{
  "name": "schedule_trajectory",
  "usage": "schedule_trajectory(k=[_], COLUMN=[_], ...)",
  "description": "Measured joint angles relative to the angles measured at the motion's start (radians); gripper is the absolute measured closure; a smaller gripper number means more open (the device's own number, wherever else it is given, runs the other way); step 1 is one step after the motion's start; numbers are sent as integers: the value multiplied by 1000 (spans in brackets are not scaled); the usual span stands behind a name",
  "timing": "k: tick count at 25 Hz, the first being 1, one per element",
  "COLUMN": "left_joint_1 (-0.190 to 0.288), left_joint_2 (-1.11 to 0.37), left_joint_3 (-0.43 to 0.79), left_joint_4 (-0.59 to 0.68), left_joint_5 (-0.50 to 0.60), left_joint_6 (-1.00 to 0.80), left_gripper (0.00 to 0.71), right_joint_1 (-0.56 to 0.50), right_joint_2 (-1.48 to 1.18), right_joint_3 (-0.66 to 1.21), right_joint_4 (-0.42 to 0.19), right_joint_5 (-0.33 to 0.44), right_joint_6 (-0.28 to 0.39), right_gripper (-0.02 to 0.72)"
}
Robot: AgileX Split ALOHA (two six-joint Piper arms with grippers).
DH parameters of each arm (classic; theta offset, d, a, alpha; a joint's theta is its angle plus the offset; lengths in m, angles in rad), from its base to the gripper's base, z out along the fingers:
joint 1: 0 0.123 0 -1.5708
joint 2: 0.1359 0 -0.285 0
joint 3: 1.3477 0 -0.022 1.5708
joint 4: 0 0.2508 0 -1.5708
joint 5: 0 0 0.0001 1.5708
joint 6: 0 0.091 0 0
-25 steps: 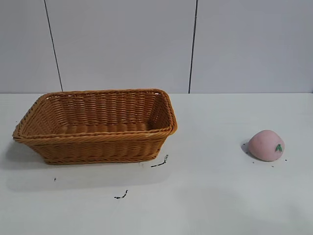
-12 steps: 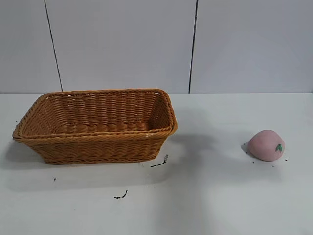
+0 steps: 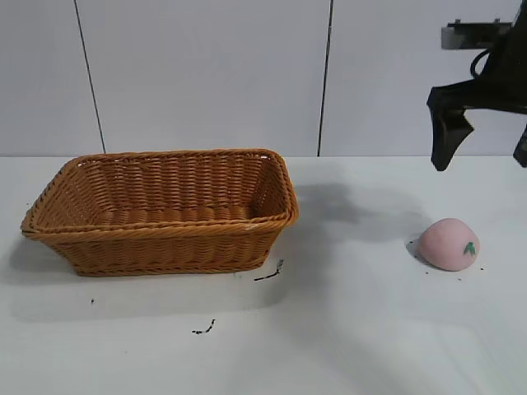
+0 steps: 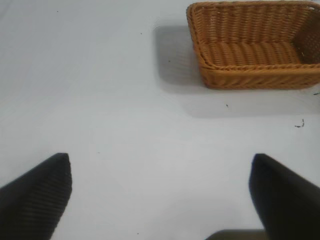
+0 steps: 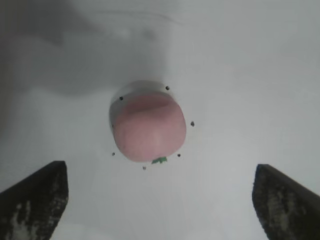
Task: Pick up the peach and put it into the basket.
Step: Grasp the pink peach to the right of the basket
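**Right claw spread wide above the peach, basket empty**

The small pale pink, dome-shaped soft toy peach sits on the white table at the right side of the exterior view, its tiny green leaf mark facing the camera. A few dark specks lie on the table around it. It is well apart from the large rectangular orange-brown woven wicker basket, which stands at the left of the table with nothing inside it.

The black right claw hangs in the air above the peach, touching nothing. Its fingers are spread wide and hold nothing; one finger points downward, and the other is cut off by the edge of the exterior view. In the right wrist view the peach lies between and beyond the two dark fingertips.

The left claw is also wide open and empty, over bare table, with the basket well beyond it.

Two short black marks lie on the table in front of the basket.
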Motion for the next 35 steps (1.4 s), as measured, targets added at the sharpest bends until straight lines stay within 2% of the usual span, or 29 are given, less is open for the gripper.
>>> schedule_trajectory(k=[6,16,23,26,27,29,31,34,35], left_joint_1=[0,0,0,0,0,0,0,0,0], left_joint_2=[0,0,0,0,0,0,0,0,0], left_joint_3=[0,0,0,0,0,0,0,0,0], left_joint_4=[0,0,0,0,0,0,0,0,0], left_joint_5=[0,0,0,0,0,0,0,0,0], left_joint_6=[0,0,0,0,0,0,0,0,0], left_gripper=[17,17,17,17,17,17,17,17,17], right_joint_1=[0,0,0,0,0,0,0,0,0], right_joint_2=[116,201,215,218,221,227,229,227,223], right_joint_3=[0,0,0,0,0,0,0,-4,-5], right_joint_4=[19,28,30,33,33,32,27,19,19], right_joint_5=[-26,-123,-135,-116,-109,-94,-94,-90,-89], right_joint_6=[-4,-7,-7,-7,-8,-8,-8,-8,-8], right_gripper=[8,8,8,10,36,136,299,593,668])
